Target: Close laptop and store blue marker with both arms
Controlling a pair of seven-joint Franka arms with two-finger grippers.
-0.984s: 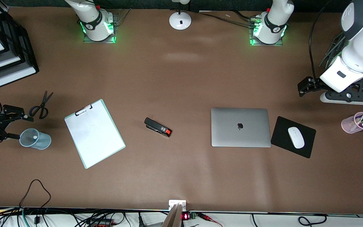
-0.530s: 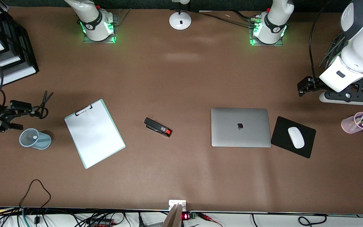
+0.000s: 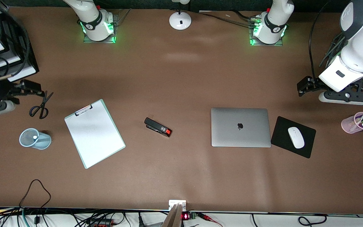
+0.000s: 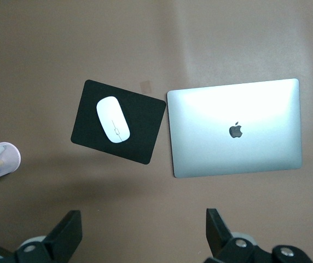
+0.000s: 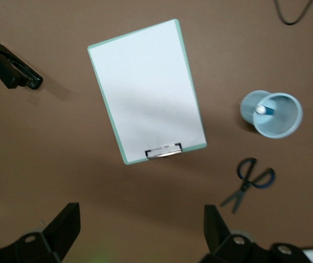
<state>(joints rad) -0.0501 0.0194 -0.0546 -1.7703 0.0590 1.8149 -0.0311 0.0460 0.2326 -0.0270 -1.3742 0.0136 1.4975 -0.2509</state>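
Note:
The laptop (image 3: pixel 240 127) lies closed near the table's middle, lid up with the dark logo showing; it also shows in the left wrist view (image 4: pixel 235 129). The blue marker (image 3: pixel 35 137) stands in a light-blue mesh cup (image 3: pixel 43 142) at the right arm's end; its white end shows, and in the right wrist view (image 5: pixel 260 109) also part of its blue barrel. My right gripper (image 3: pixel 24 94) is open and empty, in the air beside the scissors (image 3: pixel 40 105), apart from the cup. My left gripper (image 3: pixel 306 86) is open and empty, in the air at the left arm's end.
A clipboard (image 3: pixel 94 133) and a black stapler (image 3: pixel 158 126) lie between the cup and the laptop. A black mouse pad (image 3: pixel 304 148) with a white mouse (image 3: pixel 296 137) lies beside the laptop. A pink cup of pens (image 3: pixel 356 123) and black paper trays (image 3: pixel 14 50) stand at the table's ends.
My right gripper has risen and moved from beside the blue cup toward the robots' side, past the scissors. The left arm has barely moved.

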